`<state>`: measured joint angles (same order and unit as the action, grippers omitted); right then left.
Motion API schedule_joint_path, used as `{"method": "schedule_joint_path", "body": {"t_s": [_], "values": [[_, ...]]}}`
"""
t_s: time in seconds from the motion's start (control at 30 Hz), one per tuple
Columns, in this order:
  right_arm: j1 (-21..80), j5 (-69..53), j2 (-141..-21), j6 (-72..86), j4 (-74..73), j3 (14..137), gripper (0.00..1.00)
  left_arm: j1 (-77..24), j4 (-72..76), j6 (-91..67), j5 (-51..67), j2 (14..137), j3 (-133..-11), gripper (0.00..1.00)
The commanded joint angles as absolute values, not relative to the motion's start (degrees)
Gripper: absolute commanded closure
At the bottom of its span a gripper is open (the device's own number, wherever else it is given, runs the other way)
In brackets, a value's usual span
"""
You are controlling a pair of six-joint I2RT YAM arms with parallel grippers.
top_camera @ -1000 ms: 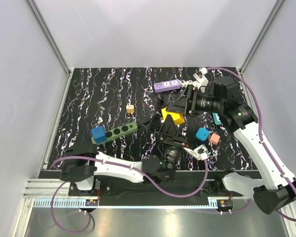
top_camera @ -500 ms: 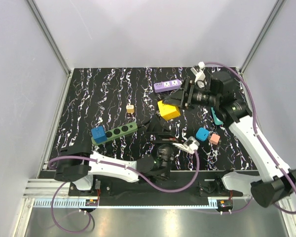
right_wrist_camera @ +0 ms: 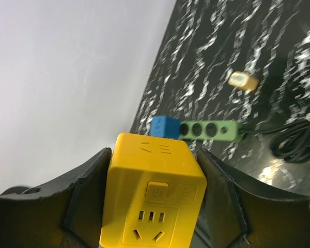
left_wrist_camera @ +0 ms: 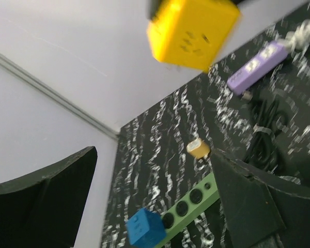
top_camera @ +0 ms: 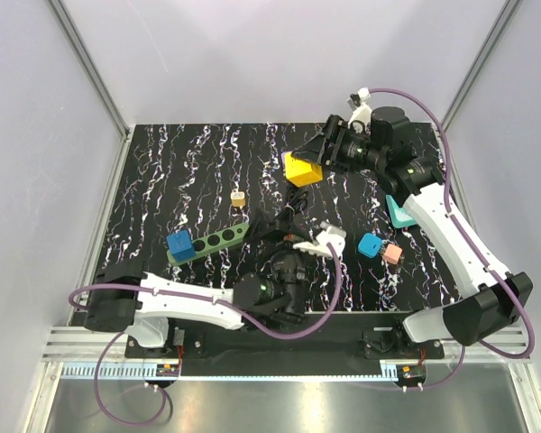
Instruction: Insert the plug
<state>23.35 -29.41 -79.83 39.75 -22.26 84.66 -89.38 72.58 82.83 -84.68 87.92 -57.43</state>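
Right pincer (right_wrist_camera: 155, 206) clamps the yellow socket cube (right_wrist_camera: 154, 170) by 2 flat opposite sides, aloft over the far bench (top_camera: 180, 162). Left pincer (left_wrist_camera: 154, 155) gapes wide and empty below it. The cube looks a rigid, light plastic block with smooth, likely slippery faces, best held as now, socket face free. A black cable (left_wrist_camera: 263, 129) lies coiled below; its plug cannot be made out. A power symbol marks the button; no brand is legible.

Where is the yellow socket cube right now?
Top view: the yellow socket cube is gripped in the right hand, up off the table at its far right-centre, beyond the green power strip.
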Motion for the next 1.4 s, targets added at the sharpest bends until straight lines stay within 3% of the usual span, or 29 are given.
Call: {"method": "schedule_joint_path", "body": {"t_s": [0.0, 0.1, 0.13, 0.17, 0.23, 0.27, 0.43, 0.57, 0.63, 0.77, 0.87, 0.97, 1.17, 1.37], "values": [[22.59, -21.81, -76.21, 34.81, -20.21, 85.96, 1.0, -90.52, 92.83, 80.6, -83.26, 85.17, -68.0, 0.01], [22.24, -20.4, -74.45, 34.02, -21.18, 84.64, 1.0, -91.14, 72.32, 69.65, -77.02, 83.42, -76.62, 0.01], [22.15, -19.26, -74.01, 33.4, -21.44, 84.03, 1.0, -91.23, 51.19, 63.43, -74.82, 82.45, -80.64, 0.01], [22.24, -18.73, -73.57, 33.22, -22.05, 83.68, 1.0, -91.23, 38.62, 47.1, -71.66, 79.92, -82.86, 0.01], [22.06, -17.49, -72.95, 32.17, -22.94, 83.06, 1.0, -90.18, 13.5, 31.54, -58.32, 77.01, -88.65, 0.01], [21.97, -17.32, -72.78, 31.82, -23.9, 82.8, 1.0, -89.13, 10.23, 22.24, -54.53, 75.69, -89.55, 0.01], [21.97, -18.72, -73.47, 29.71, -26.19, 81.82, 1.0, -78.25, -7.75, 9.96, -46.87, 70.67, -92.37, 0.01], [22.15, -18.19, -76.11, 28.13, -29.87, 83.58, 1.0, -51.68, -22.72, -12.86, -26.4, 64.27, -89.66, 0.01], [23.63, -16.62, -78.3, 27.51, -31.02, 85.33, 1.0, -42.94, -27.56, -17.21, -16.73, 62.15, -86.68, 0.01], [30.48, -9.77, -84.09, 25.4, -33.66, 89.11, 1.0, -16.07, -34.09, -24.6, 8.13, 60.81, -81.84, 0.01], [35.67, -6.78, -89.27, 25.31, -34.1, 92.63, 1.0, -5.5, -37.87, -24.87, 21.58, 62.13, -76.48, 0.01], [39.63, -4.67, -94.63, 25.66, -34.28, 96.14, 1.0, 1.9, -38.5, -25.48, 20.68, 60.57, -68.84, 0.01], [46.4, -1.15, -106.68, 26.37, -35.77, 106.32, 1.0, 4.83, -35.34, -32.34, -3.48, 51.43, -51.88, 0.01], [50.01, -0.35, -118.99, 26.72, -40.07, 115.13, 1.0, 5.36, -30.24, -34.45, 1.24, 51.67, -47.2, 0.01]]}}
